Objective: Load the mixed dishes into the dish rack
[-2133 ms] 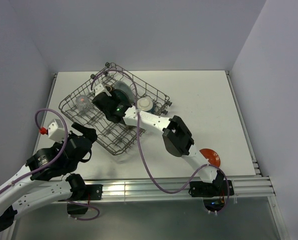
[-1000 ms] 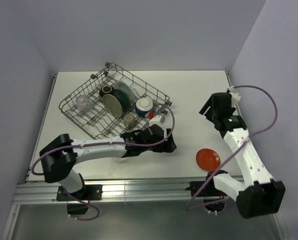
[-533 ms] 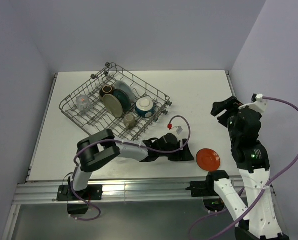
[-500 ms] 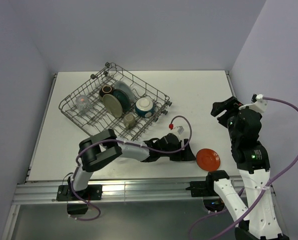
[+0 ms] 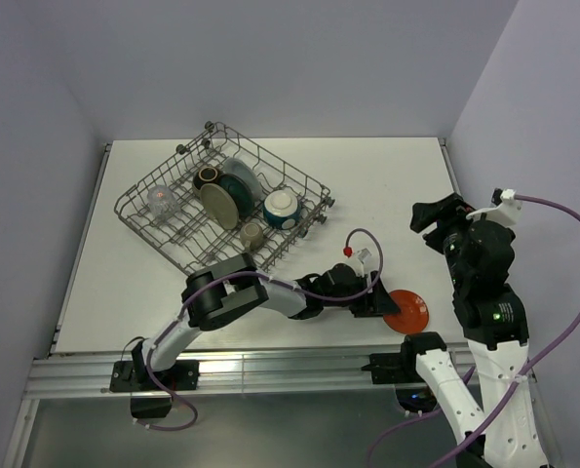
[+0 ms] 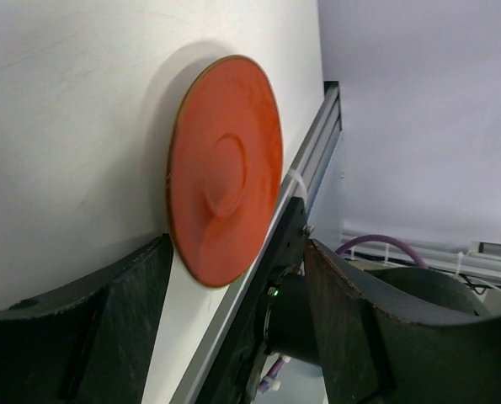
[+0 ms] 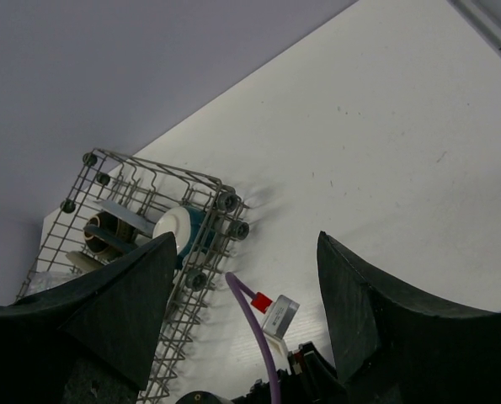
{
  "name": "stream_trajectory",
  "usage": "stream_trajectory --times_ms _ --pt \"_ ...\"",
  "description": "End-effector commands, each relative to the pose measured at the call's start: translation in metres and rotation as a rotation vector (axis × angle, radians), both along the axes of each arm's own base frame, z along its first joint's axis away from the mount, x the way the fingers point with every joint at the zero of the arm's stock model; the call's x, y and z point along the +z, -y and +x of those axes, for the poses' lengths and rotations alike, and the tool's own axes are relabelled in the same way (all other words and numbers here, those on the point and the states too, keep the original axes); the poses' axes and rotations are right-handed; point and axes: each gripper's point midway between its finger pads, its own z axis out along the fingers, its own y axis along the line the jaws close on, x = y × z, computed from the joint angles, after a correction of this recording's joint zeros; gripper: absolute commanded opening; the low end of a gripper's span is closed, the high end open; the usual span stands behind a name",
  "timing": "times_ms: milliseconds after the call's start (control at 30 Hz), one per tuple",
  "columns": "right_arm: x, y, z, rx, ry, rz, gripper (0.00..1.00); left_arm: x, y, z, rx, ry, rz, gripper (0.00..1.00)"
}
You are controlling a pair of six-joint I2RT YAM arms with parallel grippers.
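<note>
The red-orange saucer [image 5: 407, 310] lies flat on the white counter [image 5: 387, 195]. It is close to the near edge, on the right side, and well away from the dish rack [image 5: 187, 244].

The left arm lies low over the counter and reaches far to the right. The left hand [image 6: 237, 257] is right at the saucer. Its two dark fingers [image 6: 82, 328] are spread wide. The near edge of the saucer sits between them. One finger is just beside the rim, and a small gap shows on the other side. The hand is not pinching the saucer.

The right arm is up high on the right side. The right hand [image 7: 246, 240] is spread wide too, with nothing in it. It hangs over bare counter and looks back at the rack.

The rack sits at the far left of the counter, turned at a slant. Other dishes are in it. The clear glass [image 5: 160, 200] is near its left end. The brown bowl [image 5: 208, 176] and the dark teal dish [image 5: 243, 183] stand on edge toward the back. The cream bowl [image 5: 219, 207] stands on edge in the middle. The grey mug [image 5: 252, 234] is near the front rim. A white and teal bowl [image 5: 282, 207] is by the right end.
</note>
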Motion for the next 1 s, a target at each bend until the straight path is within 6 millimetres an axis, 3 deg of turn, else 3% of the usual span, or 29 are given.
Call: stream_trajectory --times_ms 0,200,300,433,500,667,800,833,900,933,967 --pt "0.005 0.000 0.001 0.008 0.022 -0.010 0.75 -0.016 0.010 -0.010 -0.038 -0.045 -0.004 0.70" --pt "0.007 0.000 -0.003 0.011 0.034 -0.008 0.75 -0.028 0.014 -0.013 -0.039 -0.089 -0.043 0.58" --pt "0.008 -0.001 -0.004 0.014 0.041 -0.004 0.75 -0.039 0.014 -0.011 -0.032 -0.107 -0.028 0.40" --pt "0.005 -0.003 -0.005 0.026 0.038 0.000 0.75 -0.046 0.009 -0.008 -0.022 -0.137 -0.035 0.08" --pt "0.002 -0.004 -0.004 0.027 0.030 0.001 0.75 -0.048 0.007 -0.006 -0.015 -0.136 -0.026 0.00" --pt "-0.003 -0.009 -0.001 0.060 0.014 0.002 0.75 -0.037 -0.011 0.002 0.023 -0.099 -0.007 0.00" --pt "-0.019 -0.025 0.009 0.148 -0.045 0.000 0.75 -0.019 -0.032 0.010 0.066 -0.030 0.042 0.00" --pt "-0.022 -0.027 0.012 0.159 -0.056 0.000 0.74 -0.005 -0.040 0.011 0.077 -0.007 0.043 0.00" --pt "-0.034 -0.037 0.016 0.220 -0.094 0.004 0.75 0.005 -0.052 0.015 0.098 0.049 0.070 0.00" --pt "-0.037 -0.040 0.017 0.238 -0.105 0.003 0.74 0.025 -0.060 0.017 0.104 0.097 0.060 0.00" --pt "-0.041 -0.043 0.018 0.255 -0.115 0.005 0.75 0.021 -0.070 0.017 0.112 0.107 0.112 0.00"
